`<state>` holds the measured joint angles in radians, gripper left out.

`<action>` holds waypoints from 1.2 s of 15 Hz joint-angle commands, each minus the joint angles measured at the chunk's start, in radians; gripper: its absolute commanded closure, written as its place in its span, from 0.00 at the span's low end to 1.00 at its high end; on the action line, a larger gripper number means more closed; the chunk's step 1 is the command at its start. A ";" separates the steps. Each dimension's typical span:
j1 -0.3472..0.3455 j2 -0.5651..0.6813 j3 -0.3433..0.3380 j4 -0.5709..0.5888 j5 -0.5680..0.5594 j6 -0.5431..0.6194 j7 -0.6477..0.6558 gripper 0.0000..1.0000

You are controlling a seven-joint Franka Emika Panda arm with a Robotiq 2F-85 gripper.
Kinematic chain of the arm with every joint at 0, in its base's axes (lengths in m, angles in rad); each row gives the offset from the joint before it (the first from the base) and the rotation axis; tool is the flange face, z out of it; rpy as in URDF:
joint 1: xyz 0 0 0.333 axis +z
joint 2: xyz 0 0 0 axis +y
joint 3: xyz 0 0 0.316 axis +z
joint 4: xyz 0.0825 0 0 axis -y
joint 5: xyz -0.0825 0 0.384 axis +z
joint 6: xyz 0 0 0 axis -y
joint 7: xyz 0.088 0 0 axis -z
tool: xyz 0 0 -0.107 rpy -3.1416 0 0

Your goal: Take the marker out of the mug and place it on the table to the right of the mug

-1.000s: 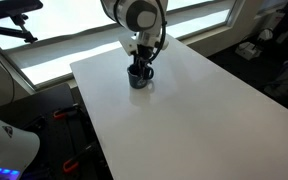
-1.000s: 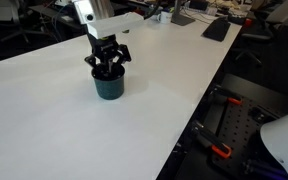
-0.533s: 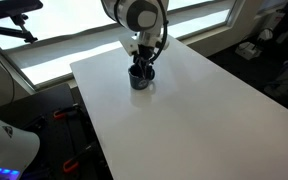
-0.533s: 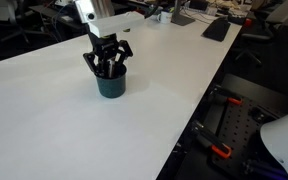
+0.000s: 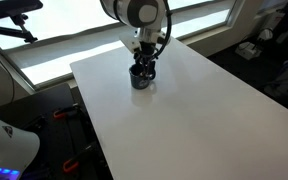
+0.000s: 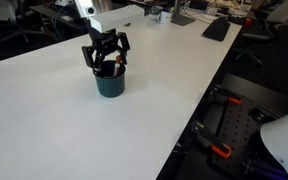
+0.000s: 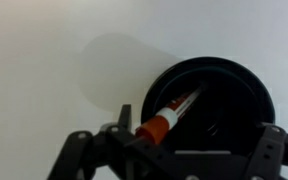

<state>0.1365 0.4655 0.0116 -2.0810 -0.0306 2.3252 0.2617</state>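
Over the last second the Robotiq gripper (image 6: 106, 57) has spread its jaws from about a third open to wide apart, hanging just above the mouth of the small dark navy-black mug (image 6: 111, 86). I read that as the set-up for the grasp: nothing has been taken out yet.

The short red-orange marker (image 7: 157, 123) is still inside the mug, leaning with its orange end at the rim nearest the wrist camera. In the wrist view the 2 fingers (image 7: 79, 152) stand well apart on either side of that end. They grip nothing, and whether they touch the rim I cannot tell.

The mug stands on the plain white table (image 5: 184, 120), towards its far edge by the window, and the surface beside it is bare.
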 commanded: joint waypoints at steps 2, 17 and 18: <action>0.007 -0.026 -0.006 -0.024 -0.022 -0.010 0.001 0.25; 0.014 -0.021 -0.008 -0.036 -0.029 -0.009 0.007 0.02; 0.010 -0.020 -0.006 -0.035 -0.023 -0.016 0.002 0.00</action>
<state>0.1408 0.4655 0.0088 -2.0955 -0.0398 2.3251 0.2617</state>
